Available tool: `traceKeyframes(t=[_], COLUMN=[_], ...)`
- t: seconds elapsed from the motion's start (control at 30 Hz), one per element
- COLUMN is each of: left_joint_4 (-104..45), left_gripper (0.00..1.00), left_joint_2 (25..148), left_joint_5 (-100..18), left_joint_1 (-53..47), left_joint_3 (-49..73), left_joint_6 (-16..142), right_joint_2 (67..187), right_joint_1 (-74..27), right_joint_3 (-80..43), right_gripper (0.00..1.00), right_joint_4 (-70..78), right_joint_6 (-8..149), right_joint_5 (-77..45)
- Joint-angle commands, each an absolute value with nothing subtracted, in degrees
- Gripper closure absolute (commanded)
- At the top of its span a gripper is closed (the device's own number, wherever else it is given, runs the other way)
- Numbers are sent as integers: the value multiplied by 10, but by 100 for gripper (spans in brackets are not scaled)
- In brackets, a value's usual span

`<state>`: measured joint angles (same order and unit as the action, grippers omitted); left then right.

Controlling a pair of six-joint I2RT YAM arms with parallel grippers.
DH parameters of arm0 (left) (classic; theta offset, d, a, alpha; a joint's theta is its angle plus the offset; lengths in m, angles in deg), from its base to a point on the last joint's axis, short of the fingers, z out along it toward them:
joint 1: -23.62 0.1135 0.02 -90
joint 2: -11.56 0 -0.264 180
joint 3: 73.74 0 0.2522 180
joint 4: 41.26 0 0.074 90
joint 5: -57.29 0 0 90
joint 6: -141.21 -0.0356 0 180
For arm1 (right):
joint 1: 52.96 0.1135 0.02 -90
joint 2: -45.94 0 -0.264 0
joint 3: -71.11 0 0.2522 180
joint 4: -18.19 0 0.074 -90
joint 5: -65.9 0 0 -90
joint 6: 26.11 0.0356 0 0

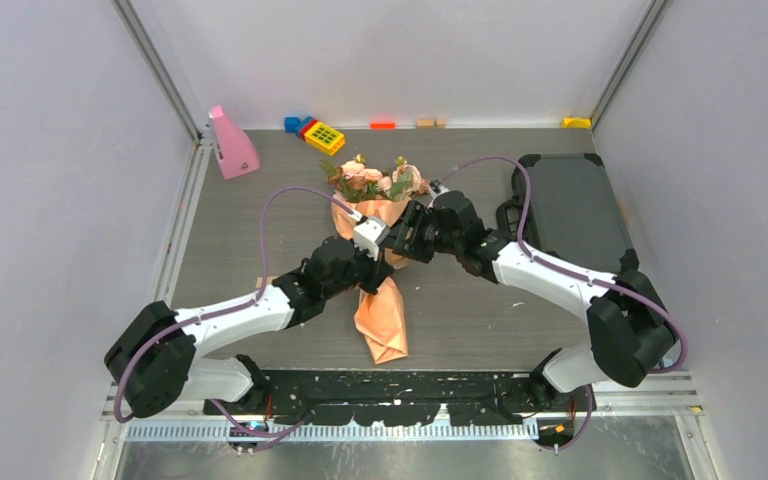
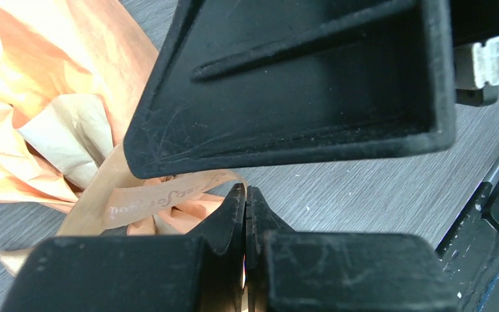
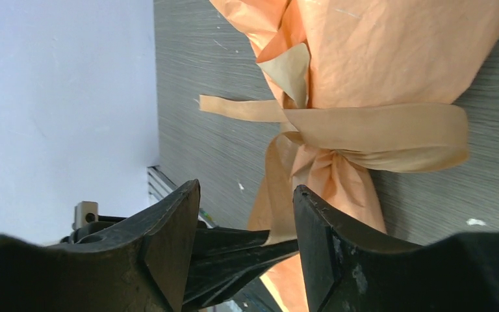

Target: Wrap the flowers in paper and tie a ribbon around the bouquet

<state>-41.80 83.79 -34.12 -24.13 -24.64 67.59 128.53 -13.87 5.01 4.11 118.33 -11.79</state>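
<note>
Ribbon (image 3: 377, 133) circles bouquet (image 1: 382, 320); left fingers (image 2: 224, 224) pinch it.

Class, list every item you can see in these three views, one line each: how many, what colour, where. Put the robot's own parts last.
flowers: one bunch, pink with green leaves, far middle, topping the paper.
paper: one sheet, peach-orange, wrapped in a cone mid-table.
ribbon: one, tan, round the cone.
wedge: one, pink, far left corner.
toy blocks: one cluster, blue, red, yellow, far edge.
small blocks: three, orange, tan, yellow, along the far edge.
case: one, black, right side.
table: one, grey, under everything.
left hand: one, black, shut on a ribbon end.
right hand: one, black, open, astride that end.
</note>
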Motion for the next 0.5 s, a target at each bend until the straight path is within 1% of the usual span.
traceKeyframes(t=[0.0, 0.3, 0.47], left_joint_4=[-443, -476, -503], left_gripper=[100, 100, 100], left_joint_2=[836, 819, 823], left_joint_5=[-347, -332, -303], left_joint_1=[-241, -241, -241], left_joint_3=[-244, -272, -283], left_joint_6=[643, 637, 635], right_joint_2=[1293, 1321, 1333], right_joint_1=[-138, -137, -134], right_joint_3=[57, 52, 57], right_gripper=[42, 46, 54], right_joint_4=[131, 86, 101], right_joint_6=[1253, 1272, 1290], right_joint_5=[-92, -72, -37])
